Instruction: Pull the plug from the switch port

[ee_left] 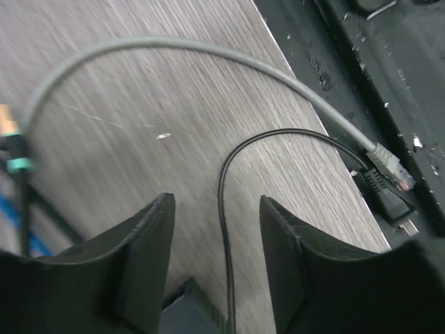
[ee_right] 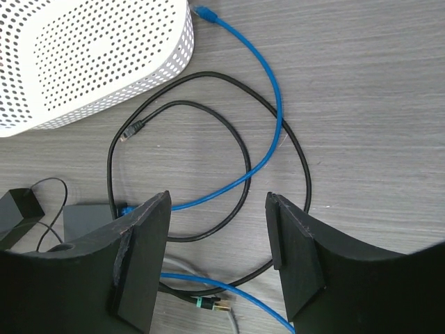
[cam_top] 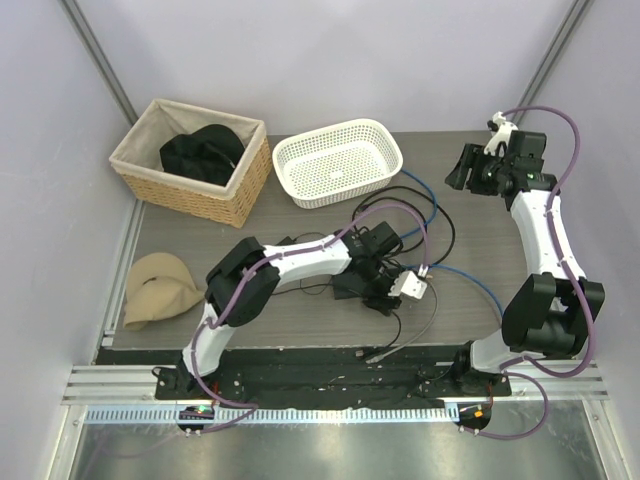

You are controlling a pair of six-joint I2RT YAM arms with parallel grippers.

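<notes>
Switch lies mid-scene on the tabletop, left and near of my right gripper, which hangs well apart, jaws spread and empty. A blue plug sits in its right edge, its blue cable leading off right and far; I judge the pull follows that line. My left gripper is nearer, released, a thin black cable loose between its jaws.

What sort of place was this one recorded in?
Probably a lab robot cell: plain grey walls, a metal rail along the table edge, a wicker basket and loose cables as props.
</notes>
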